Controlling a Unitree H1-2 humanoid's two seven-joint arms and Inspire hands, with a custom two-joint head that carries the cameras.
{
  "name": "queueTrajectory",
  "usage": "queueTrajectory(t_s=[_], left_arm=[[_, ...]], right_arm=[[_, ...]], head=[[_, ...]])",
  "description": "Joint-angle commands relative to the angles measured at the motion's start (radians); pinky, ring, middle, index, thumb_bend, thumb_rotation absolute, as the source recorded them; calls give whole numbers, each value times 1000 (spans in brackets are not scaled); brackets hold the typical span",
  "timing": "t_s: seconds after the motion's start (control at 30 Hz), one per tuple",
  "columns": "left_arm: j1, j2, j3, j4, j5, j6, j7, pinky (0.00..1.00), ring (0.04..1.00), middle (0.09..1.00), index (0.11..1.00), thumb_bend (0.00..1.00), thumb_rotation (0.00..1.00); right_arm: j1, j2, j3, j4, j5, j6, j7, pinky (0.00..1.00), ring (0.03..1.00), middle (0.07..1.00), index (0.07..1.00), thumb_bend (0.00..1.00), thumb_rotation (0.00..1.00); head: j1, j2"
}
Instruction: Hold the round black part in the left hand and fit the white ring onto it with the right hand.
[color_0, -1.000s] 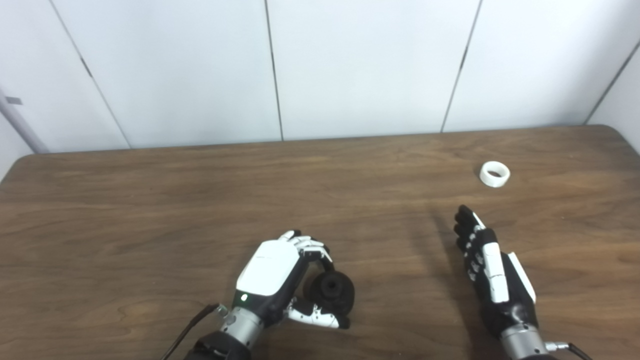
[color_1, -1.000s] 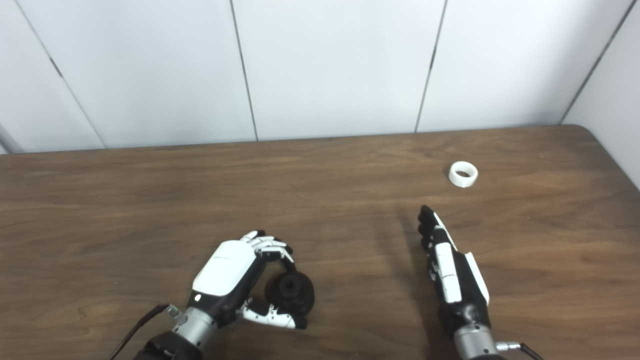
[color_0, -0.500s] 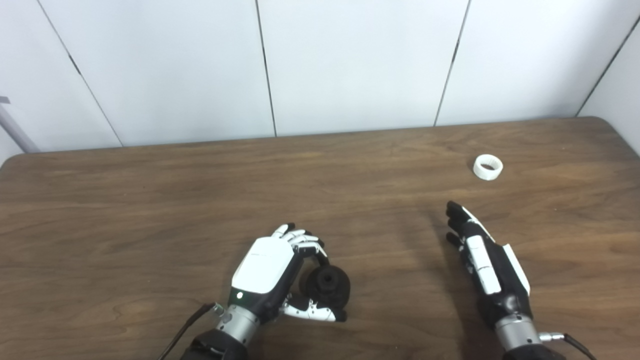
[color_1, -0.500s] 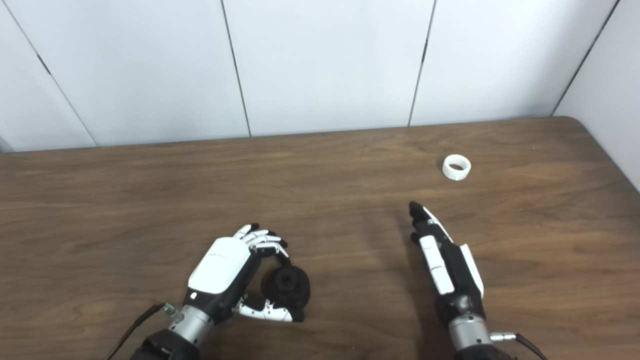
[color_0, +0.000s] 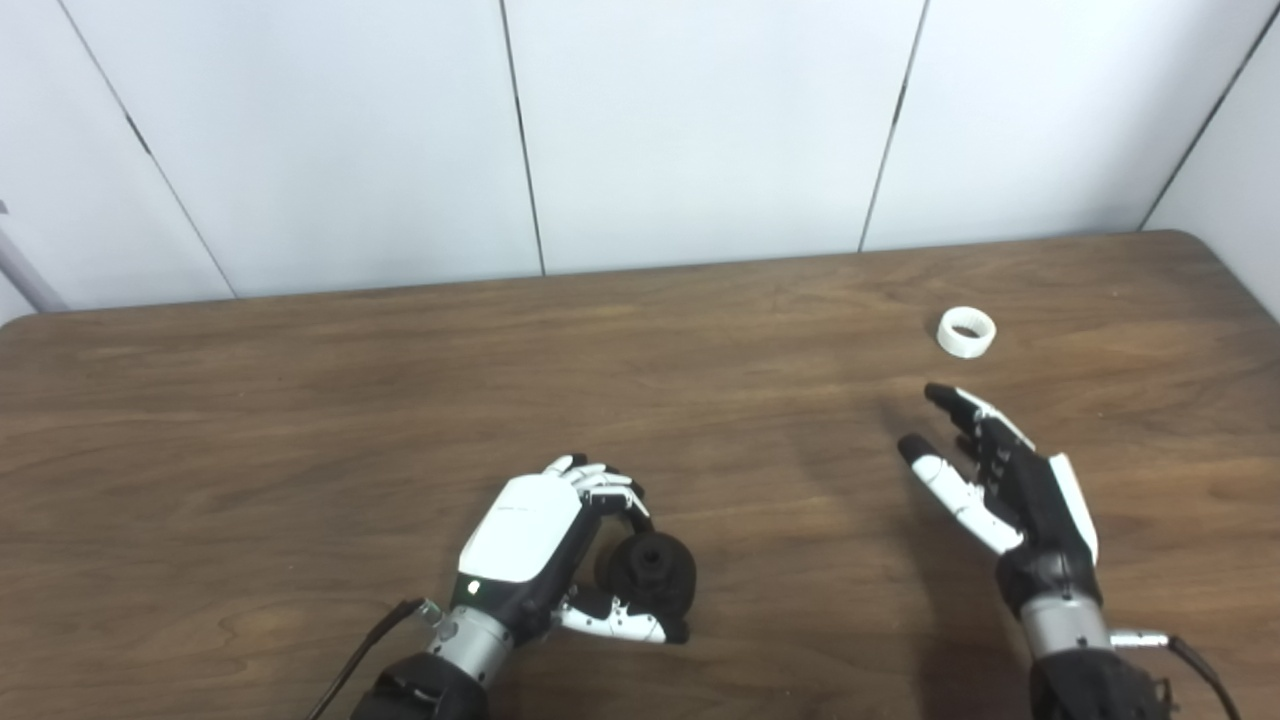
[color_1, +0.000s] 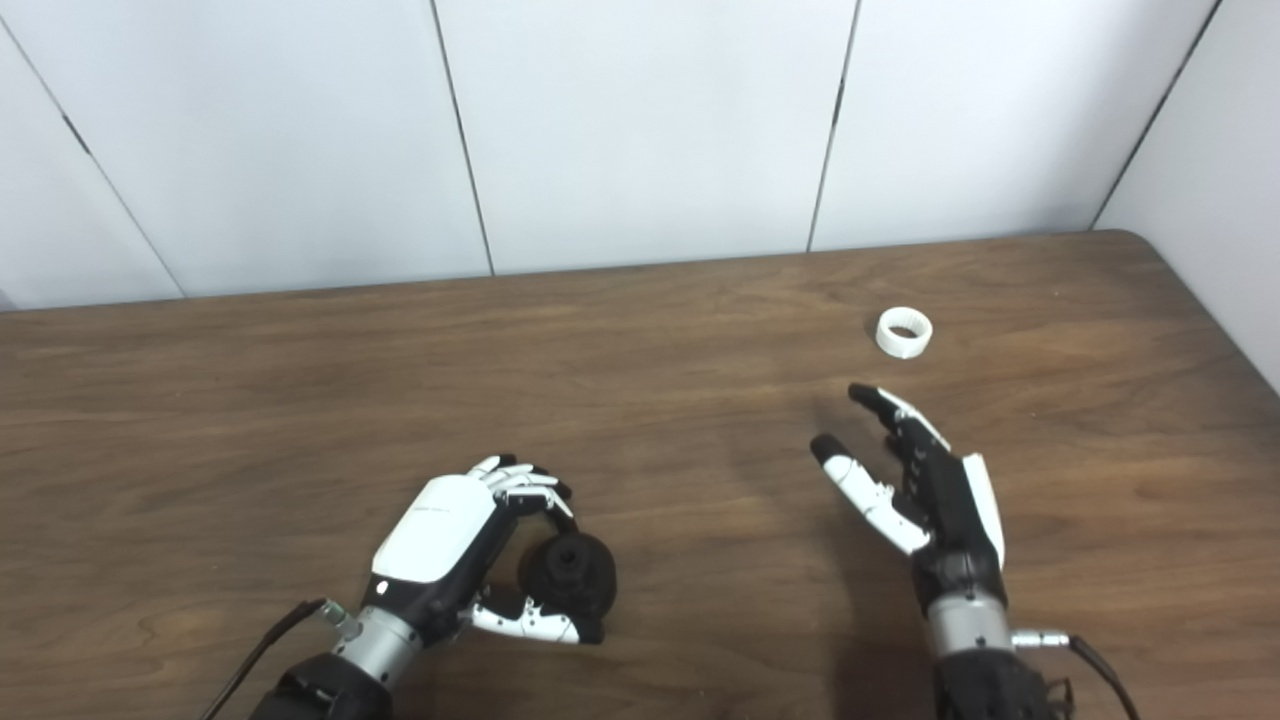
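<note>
The round black part (color_0: 648, 575) rests low on the wooden table, near the front centre. My left hand (color_0: 540, 550) is curled around it, fingers around its far side and thumb along its near side. The white ring (color_0: 966, 332) lies flat on the table at the far right, untouched. My right hand (color_0: 1000, 475) hovers a short way in front of the ring, fingers spread and thumb apart, holding nothing.
The table's rounded right corner (color_1: 1150, 245) and right edge are close to the ring. A white panelled wall (color_0: 700, 130) rises directly behind the table's back edge.
My right hand has turned and spread its thumb away from the fingers, reaching slightly toward the ring. The camera drifted right. My left hand keeps its hold on the black part.
</note>
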Motion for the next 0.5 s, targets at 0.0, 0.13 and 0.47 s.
queueTrajectory(t_s=[0.0, 0.13, 0.47], left_arm=[[-3, 11, -5, 17, 19, 6, -18, 937, 852, 773, 485, 523, 53], [-2, 17, -6, 17, 21, 2, -18, 946, 855, 776, 485, 523, 53], [5, 35, 1, 34, 11, -31, 10, 937, 852, 768, 485, 523, 52]], right_arm=[[-34, -19, -18, -45, -35, 2, -3, 983, 950, 891, 777, 631, 459], [-70, -47, -31, -43, -129, 21, -8, 972, 943, 893, 756, 696, 413], [-209, -225, -11, 17, -424, 63, 39, 917, 942, 910, 731, 787, 302]], head=[[-7, 0], [-21, -2], [-99, -7]])
